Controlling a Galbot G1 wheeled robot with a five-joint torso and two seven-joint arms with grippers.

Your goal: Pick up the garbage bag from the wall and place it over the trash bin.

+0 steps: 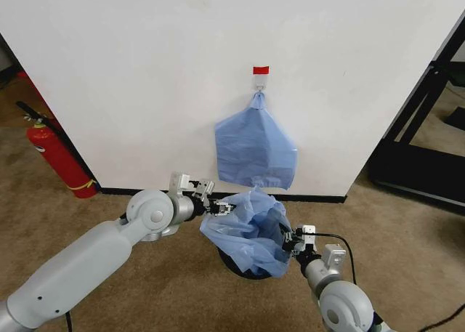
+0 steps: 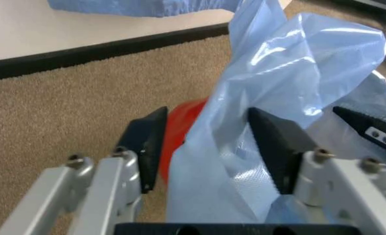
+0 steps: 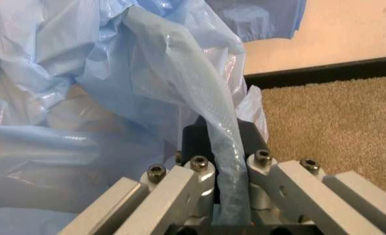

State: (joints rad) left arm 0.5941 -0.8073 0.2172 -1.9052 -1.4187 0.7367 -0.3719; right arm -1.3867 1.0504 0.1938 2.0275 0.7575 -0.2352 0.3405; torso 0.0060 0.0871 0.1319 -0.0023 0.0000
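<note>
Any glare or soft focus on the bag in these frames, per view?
Head view: even light, garbage bag matte, faint shadow on the wall under the hanging bundle of bags. Left wrist view: bright glare streaks on the bag; near finger soft. Right wrist view: sheen along the pinched fold, carpet sharp.

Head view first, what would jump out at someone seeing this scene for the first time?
A crinkly light-blue garbage bag billows over the trash bin at centre floor, stretched between the two arms. The right end effector is shut on a fold of it, while the left end effector is open at the opposite edge. Above, a flat bundle of blue bags hangs from a red-and-white hook tag on the white wall.
</note>
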